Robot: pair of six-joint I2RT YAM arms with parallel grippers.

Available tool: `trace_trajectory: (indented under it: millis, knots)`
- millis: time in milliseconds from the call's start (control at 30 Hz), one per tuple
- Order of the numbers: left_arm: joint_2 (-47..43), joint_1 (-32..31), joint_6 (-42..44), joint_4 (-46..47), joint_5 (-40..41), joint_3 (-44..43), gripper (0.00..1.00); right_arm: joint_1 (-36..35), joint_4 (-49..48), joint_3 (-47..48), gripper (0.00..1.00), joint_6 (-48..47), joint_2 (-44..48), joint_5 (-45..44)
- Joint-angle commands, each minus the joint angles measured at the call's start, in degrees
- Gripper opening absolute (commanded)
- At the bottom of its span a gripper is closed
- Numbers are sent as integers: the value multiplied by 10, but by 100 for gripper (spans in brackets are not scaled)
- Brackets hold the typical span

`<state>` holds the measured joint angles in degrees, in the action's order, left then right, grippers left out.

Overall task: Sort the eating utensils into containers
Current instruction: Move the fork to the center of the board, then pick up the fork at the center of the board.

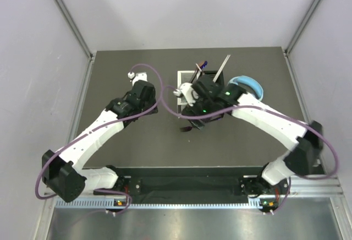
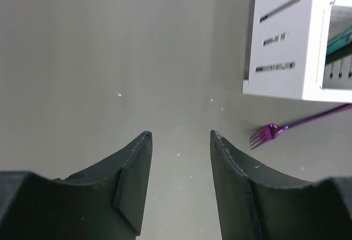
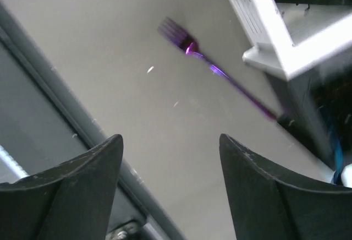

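Left wrist view: the left fingers (image 2: pixel 132 185) are held apart over the grey desk (image 2: pixel 82 58), with nothing between them. Just past them, a purple fork (image 2: pixel 265 134) is laid flat on the desk, close beside the white caddy (image 2: pixel 280 36). The right fingers (image 3: pixel 82 179) are also spread open and empty, above the same fork. Farther back, thin sticks (image 1: pixel 222 66) are seen poking up.

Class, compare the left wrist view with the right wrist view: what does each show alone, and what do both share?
Only the left wrist view: the left gripper, open and empty. Only the right wrist view: the right gripper, open and empty, and the table's edge. Both: the purple fork lying on the table beside the white caddy.
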<state>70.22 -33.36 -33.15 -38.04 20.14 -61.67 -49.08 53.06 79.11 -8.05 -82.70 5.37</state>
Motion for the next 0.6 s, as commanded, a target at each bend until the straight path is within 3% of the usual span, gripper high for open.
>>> trace_trajectory:
  millis: [0,233,333,400,467,567]
  knots:
    - [-14,5,10,27,-41,15,51,-35,34,99,72,-55,-105,-51]
    - [-33,6,19,67,-70,64,51,-15,0,121,71,-67,-174,-195]
    - [-38,15,25,84,-74,73,51,-37,21,193,73,-15,-213,-162]
    - [-33,22,34,88,-84,70,51,-63,35,198,73,-40,-215,-207]
    - [-34,22,46,98,-106,74,51,-49,-5,124,74,-70,-170,-229]
    - [-34,25,50,102,-113,84,51,-8,-101,17,74,-84,-119,-160]
